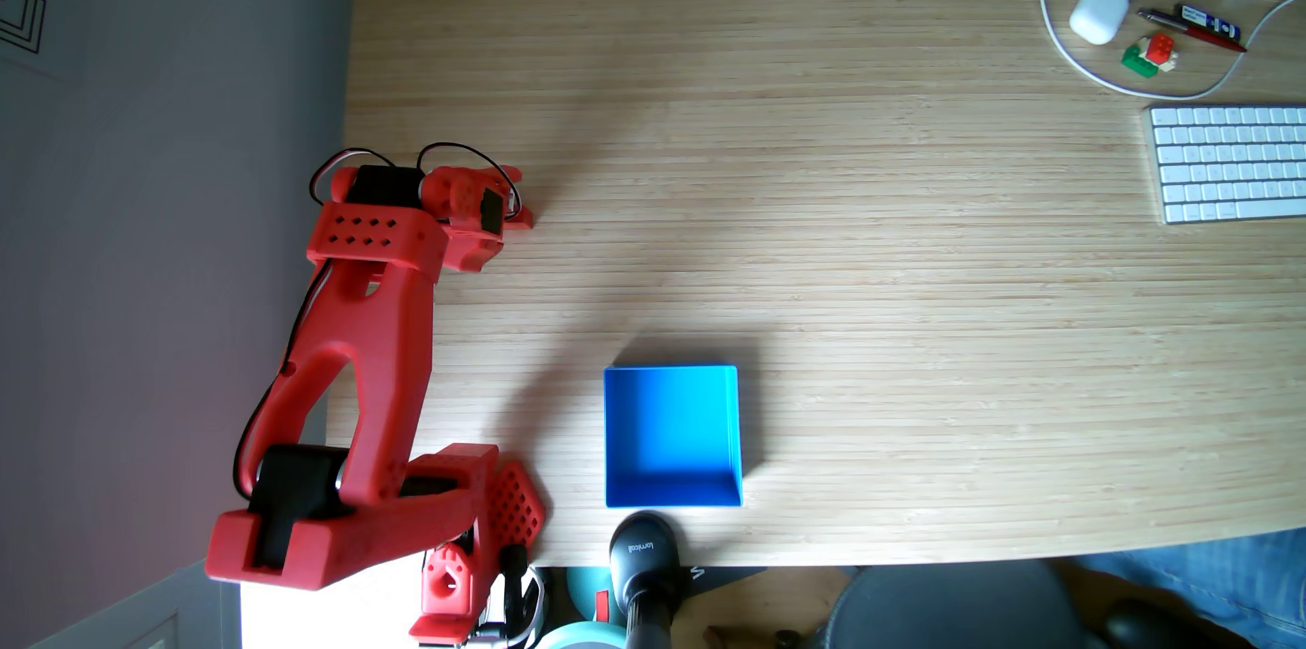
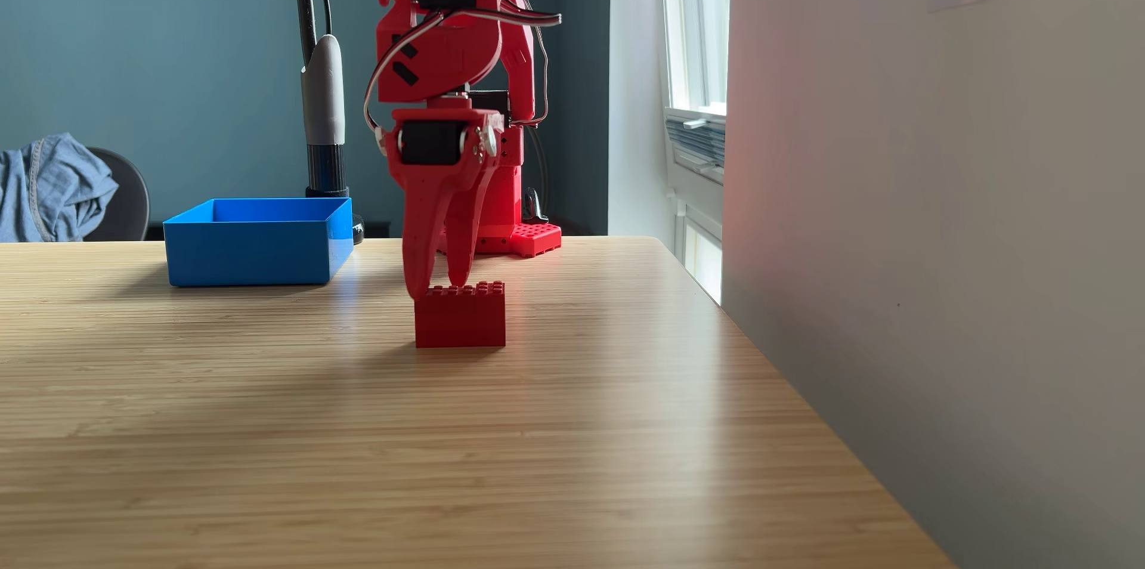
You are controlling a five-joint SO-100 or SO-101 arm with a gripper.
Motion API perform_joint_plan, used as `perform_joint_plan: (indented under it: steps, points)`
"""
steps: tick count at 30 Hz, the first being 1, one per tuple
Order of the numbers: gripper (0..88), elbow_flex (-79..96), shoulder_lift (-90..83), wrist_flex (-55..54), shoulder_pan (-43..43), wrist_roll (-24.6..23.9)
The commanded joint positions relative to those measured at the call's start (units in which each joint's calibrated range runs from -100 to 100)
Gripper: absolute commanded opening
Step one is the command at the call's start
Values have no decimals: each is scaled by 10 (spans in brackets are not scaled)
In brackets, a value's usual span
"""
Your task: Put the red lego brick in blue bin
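In a fixed view from above, the red arm (image 1: 367, 338) reaches up from its base at the lower left edge of the wooden bench (image 1: 848, 267) and bends over near the bench's left side. The claw (image 1: 519, 214) hangs below the wrist, mostly covered by the arm's own body, so its opening cannot be judged here; a small red corner pokes out at its right, and I cannot tell whether that is a fingertip or the brick. The blue bin (image 1: 671, 377) sits well apart, lower and to the right, near the bench's front edge, and its bottom is bare. At the far upper right lie a white keyboard (image 1: 1233, 161), a white earbud case (image 1: 1097, 12), a pen (image 1: 1194, 29) and a small red-green-white lego stack (image 1: 1150, 54).

In a fixed view from bench level, the claw (image 2: 441, 290) points straight down, its two fingers a narrow gap apart. The left fingertip (image 2: 418, 287) reaches down at the top left corner of the red lego brick (image 2: 460, 316), and the other comes down at the studded top, seemingly touching. Whether it has a hold on the brick I cannot tell. The brick stands flat on the bench (image 2: 434, 451), seen as a block with studs along its top. The blue bin (image 2: 257, 250) stands to the left, farther back, with a black and grey lamp post (image 2: 323, 110) behind it.
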Motion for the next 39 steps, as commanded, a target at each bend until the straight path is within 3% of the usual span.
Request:
perform_joint_plan:
  steps: [1, 7, 14, 24, 39]
  points:
    - [286, -47, 12, 2, 0, -6]
    - [188, -65, 46, -2, 0, -19]
    - [1, -72, 62, -28, 1, -35]
    - [1, -74, 56, -31, 1, -44]
    - [1, -184, -6, 170, 74, -4]
